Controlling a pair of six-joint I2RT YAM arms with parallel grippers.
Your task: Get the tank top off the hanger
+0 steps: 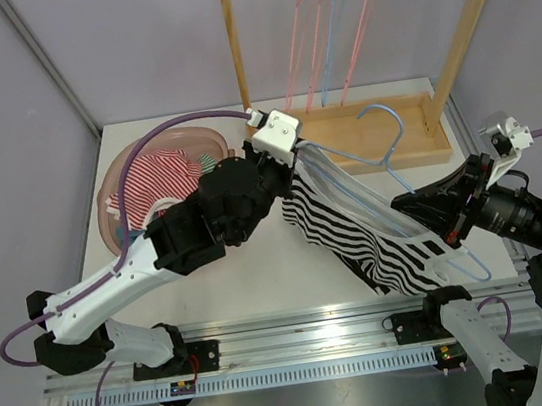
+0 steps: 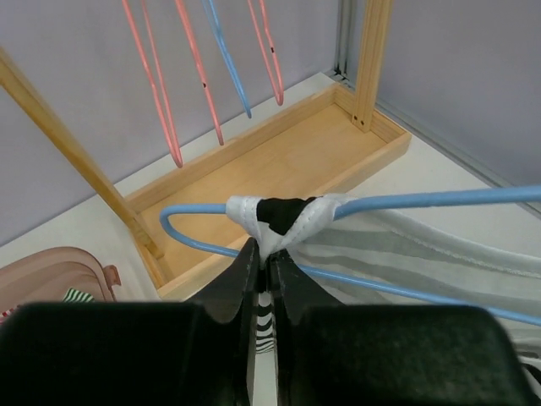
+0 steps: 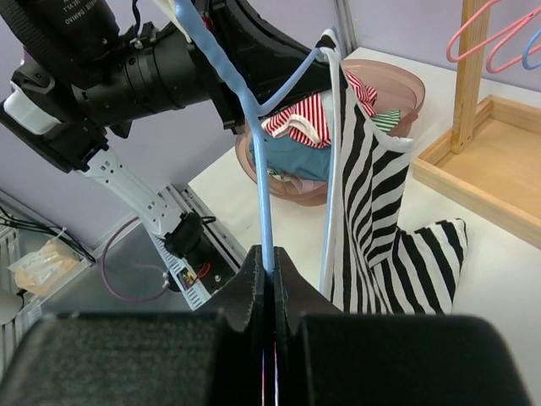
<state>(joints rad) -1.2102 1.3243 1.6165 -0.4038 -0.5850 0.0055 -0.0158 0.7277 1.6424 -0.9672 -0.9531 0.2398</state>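
Observation:
A black-and-white striped tank top (image 1: 355,226) hangs on a light blue hanger (image 1: 389,146) held above the table. My left gripper (image 1: 291,165) is shut on the top's white-edged shoulder strap (image 2: 283,218), which is bunched over the hanger wire (image 2: 439,199). My right gripper (image 1: 452,230) is shut on the hanger's sloping arm near the hook. The striped top (image 3: 372,203) drapes down beside the hanger, its hem resting on the table.
A pink basin (image 1: 122,183) with striped and coloured clothes sits at the left. A wooden rack (image 1: 382,132) with pink and blue hangers (image 1: 328,33) stands at the back. A metal rail (image 1: 300,335) runs along the near edge.

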